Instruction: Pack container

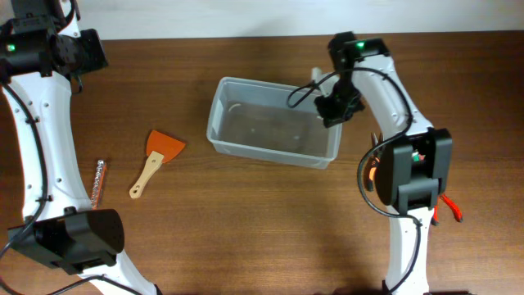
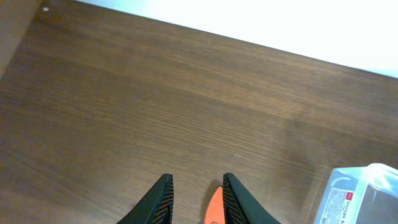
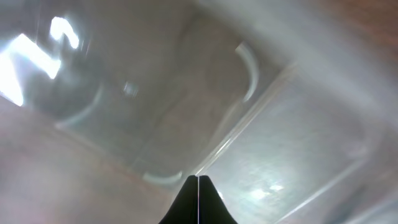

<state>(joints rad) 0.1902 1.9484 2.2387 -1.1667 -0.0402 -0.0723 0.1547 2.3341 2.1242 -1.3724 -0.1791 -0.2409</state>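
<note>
Wood-grain table (image 1: 246, 213) under both my arms. My right gripper (image 3: 198, 179): jaws pressed together, nothing between them, pointing down into the right end of the clear plastic container (image 1: 270, 152), which sits upright mid-table. My left gripper (image 2: 196, 177): jaws partly apart, gripping nothing, over the far left corner, well apart from the container. An orange-bladed scraper (image 1: 155, 161) lies left of the container.

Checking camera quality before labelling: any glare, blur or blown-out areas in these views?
Right wrist: the container fills the frame, soft and out of focus, with glare patches top left. Left wrist: the table grain is sharp, the far strip blown out white. Overhead: evenly lit and sharp.
</note>
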